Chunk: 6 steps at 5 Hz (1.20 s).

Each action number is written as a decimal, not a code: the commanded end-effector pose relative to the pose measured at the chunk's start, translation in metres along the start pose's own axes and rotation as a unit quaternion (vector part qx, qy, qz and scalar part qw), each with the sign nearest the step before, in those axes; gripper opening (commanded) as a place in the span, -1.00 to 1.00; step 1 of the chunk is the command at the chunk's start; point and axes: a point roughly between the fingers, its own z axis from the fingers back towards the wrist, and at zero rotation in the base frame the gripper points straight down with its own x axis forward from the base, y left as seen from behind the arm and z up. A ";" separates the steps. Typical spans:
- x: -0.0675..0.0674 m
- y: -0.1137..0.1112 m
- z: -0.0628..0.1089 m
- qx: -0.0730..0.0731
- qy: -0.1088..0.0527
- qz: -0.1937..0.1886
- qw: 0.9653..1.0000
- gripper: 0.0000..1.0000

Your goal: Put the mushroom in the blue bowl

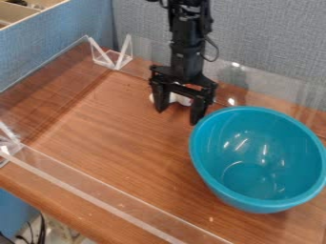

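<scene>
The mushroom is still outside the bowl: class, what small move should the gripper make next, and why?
Probably a short lowering, jaws kept open, so the fingers pass either side of the mushroom before closing. The gripper is open and appears over it, hiding part of it, while the blue bowl waits beside them. Exact height and alignment cannot be told from this view.

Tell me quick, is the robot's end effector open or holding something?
End effector: open, around or over the mushroom; can't tell if it touches it.
</scene>
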 end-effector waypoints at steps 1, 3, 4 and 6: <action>0.015 0.011 0.027 0.004 -0.046 0.018 0.999 1.00; 0.033 0.028 0.026 0.008 -0.046 0.021 0.999 1.00; 0.040 0.023 0.023 0.008 -0.044 0.007 0.999 1.00; 0.046 0.019 0.021 0.006 -0.043 0.004 0.999 1.00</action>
